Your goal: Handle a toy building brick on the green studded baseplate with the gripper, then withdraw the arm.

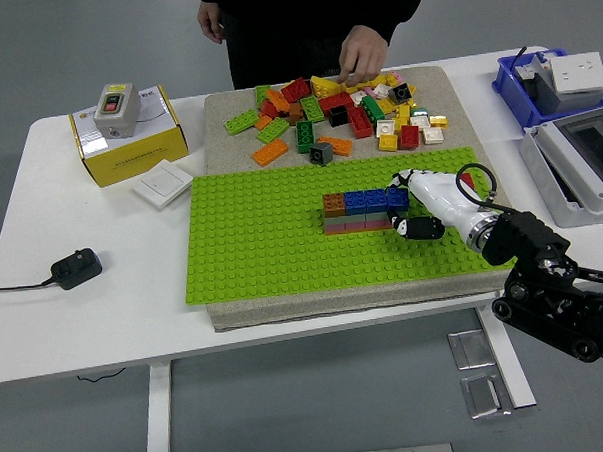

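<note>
Fingers (406, 224) pinch blue brick (397, 196) on green baseplate (262, 248).

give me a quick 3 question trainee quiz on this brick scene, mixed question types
1. True or false: the robot's right hand is at the right end of the brick row on the green baseplate.
2. Multiple choice: the person's hand is over a) the yellow box b) the loose brick pile c) the black power adapter.
3. Fill in: the grey switch unit sits on top of the ___ box.

Key: 1 true; 2 b, the loose brick pile; 3 yellow, the yellow box.
</note>
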Controlling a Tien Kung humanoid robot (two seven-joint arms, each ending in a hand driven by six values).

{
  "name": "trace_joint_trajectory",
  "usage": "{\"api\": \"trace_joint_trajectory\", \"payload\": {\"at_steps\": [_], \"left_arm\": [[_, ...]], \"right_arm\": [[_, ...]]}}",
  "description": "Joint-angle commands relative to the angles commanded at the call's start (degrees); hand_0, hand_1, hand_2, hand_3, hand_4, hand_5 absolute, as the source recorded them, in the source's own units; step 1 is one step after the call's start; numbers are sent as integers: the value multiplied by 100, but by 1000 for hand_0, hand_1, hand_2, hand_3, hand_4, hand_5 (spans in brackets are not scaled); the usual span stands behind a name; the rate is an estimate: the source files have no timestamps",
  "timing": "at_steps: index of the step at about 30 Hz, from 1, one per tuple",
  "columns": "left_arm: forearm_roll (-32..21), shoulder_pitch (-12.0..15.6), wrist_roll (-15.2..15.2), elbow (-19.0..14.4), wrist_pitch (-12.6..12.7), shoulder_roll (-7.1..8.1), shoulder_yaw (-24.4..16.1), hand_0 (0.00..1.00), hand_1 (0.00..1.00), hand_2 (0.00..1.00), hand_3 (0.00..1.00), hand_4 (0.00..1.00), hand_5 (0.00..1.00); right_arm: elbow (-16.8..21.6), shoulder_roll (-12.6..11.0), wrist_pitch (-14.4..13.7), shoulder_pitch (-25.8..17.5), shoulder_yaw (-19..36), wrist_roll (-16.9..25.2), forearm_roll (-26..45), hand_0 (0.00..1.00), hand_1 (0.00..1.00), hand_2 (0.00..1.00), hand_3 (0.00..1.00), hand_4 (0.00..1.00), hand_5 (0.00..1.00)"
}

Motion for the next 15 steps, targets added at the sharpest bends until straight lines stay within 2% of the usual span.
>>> {"api": "trace_joint_trajectory", "payload": {"at_steps": [14,15], "left_arm": [[-37,-22,-10,0,-1,9,47,661,657,590,602,176,686],[-38,-24,-11,0,-1,10,48,661,658,590,602,176,686]], "right_arm": [[-39,-24,17,74,-149,22,53,793,873,902,414,430,343],[-42,-28,21,82,-161,23,52,793,874,901,504,431,344]]}}
